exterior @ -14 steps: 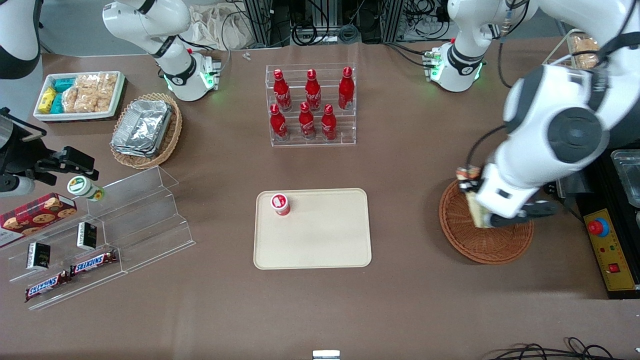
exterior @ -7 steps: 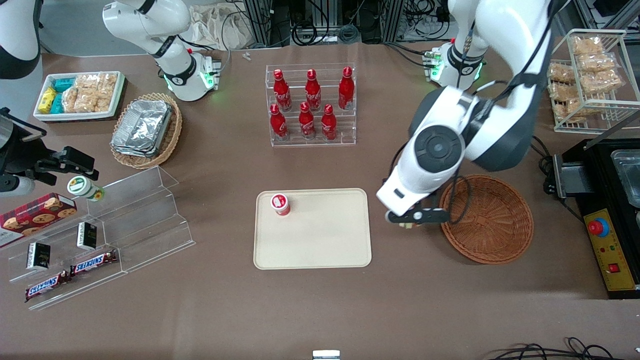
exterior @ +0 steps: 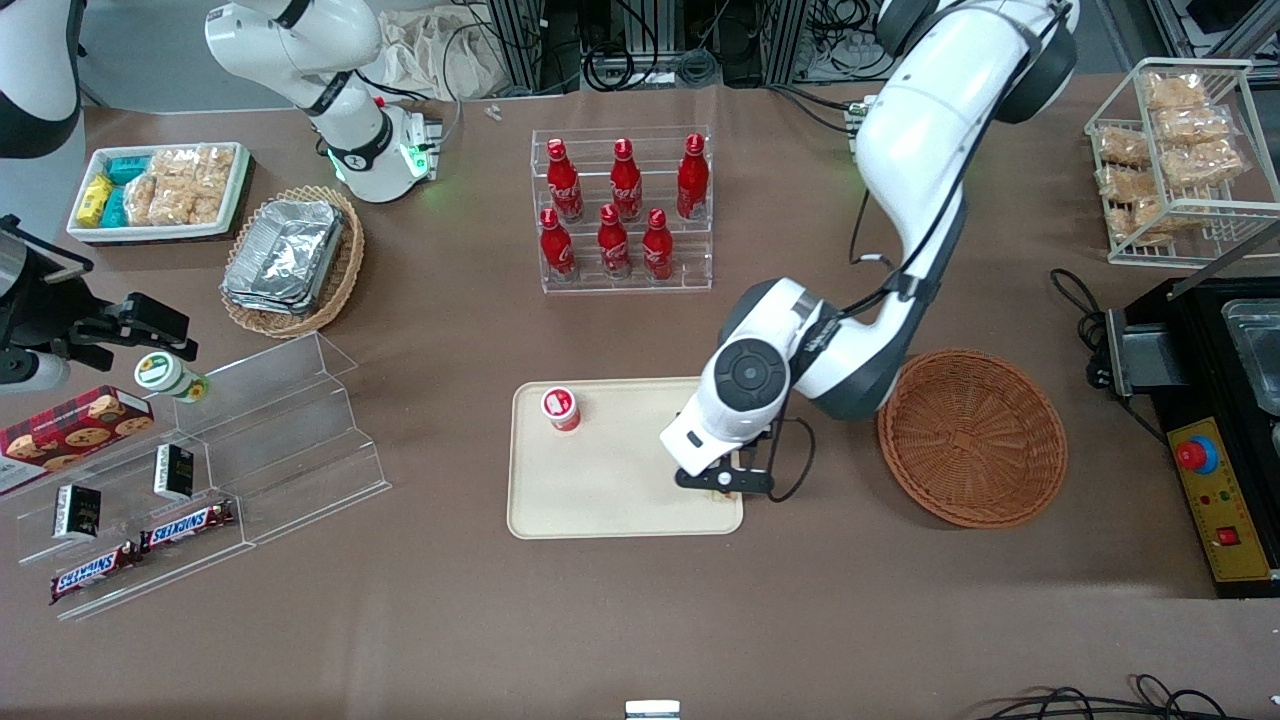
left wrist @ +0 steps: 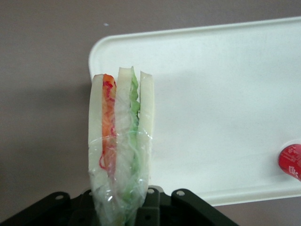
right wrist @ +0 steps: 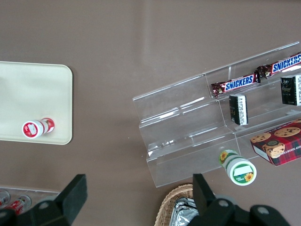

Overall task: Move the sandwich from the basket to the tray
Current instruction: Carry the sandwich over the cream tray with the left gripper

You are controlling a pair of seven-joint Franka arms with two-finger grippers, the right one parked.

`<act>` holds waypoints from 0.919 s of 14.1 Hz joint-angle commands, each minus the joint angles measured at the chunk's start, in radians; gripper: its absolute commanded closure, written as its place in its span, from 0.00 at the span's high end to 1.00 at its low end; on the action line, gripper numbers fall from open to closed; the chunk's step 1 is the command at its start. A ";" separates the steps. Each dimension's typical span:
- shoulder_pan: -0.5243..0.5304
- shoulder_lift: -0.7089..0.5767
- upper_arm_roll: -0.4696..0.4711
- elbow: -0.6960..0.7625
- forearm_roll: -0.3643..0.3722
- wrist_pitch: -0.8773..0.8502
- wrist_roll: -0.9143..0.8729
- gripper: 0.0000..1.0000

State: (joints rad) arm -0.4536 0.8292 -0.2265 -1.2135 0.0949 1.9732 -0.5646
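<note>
Above the cream tray (exterior: 600, 500), near the corner closest to the now-empty wicker basket (exterior: 972, 437), the left arm's gripper (exterior: 724, 481) clamps the wrapped sandwich (left wrist: 121, 141), carried over but not yet set down or released.

Claw (exterior: 728, 484) with sandwich (left wrist: 121, 141) above tray (exterior: 620, 500) corner nearest basket (exterior: 972, 436); basket toward working arm's end.
</note>
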 commanded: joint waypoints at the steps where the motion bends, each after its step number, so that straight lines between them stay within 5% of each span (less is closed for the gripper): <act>1: -0.034 0.065 0.010 0.071 -0.001 0.019 -0.020 0.00; 10: -0.033 0.108 0.012 0.051 -0.001 0.036 -0.028 0.00; 11: -0.033 0.110 0.012 0.051 -0.003 0.039 -0.049 0.08; 13: -0.033 0.110 0.012 0.036 -0.001 0.065 -0.119 0.43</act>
State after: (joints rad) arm -0.4774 0.9295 -0.2217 -1.1884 0.0949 2.0198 -0.6246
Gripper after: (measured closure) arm 0.767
